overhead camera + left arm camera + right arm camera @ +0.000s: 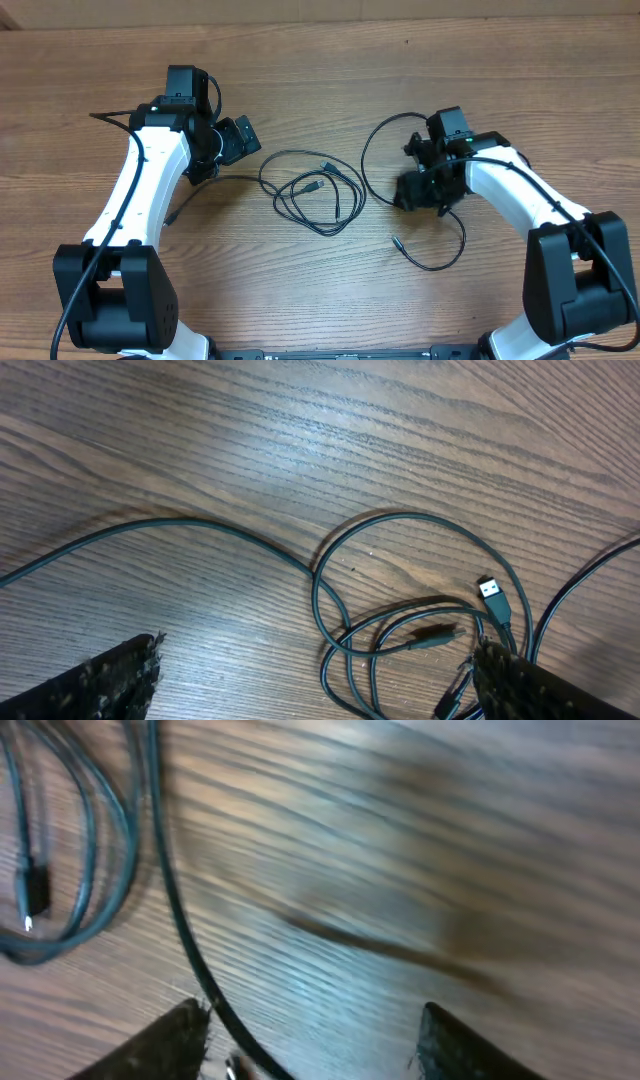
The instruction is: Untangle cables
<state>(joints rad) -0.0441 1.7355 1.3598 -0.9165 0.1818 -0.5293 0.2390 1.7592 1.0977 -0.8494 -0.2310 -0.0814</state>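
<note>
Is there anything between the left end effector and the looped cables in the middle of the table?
Nothing visible does. Only bare wooden table lies between the left end effector and the cables. Its wrist view shows the loops and a USB plug lying just ahead of its open fingers.

table (pixel 320 60): wood-grain surface, matt, faint sheen is noted
cables (pixel 310 190): dark smooth sheath, rubbery look, slightly glossy
plug (pixel 489 589): bright metal tip is seen on black plastic
arm shells (pixel 150 180): white plastic, smooth, glossy
left gripper (pixel 315 660) pads (pixel 100 682): black, rough, grainy
</note>
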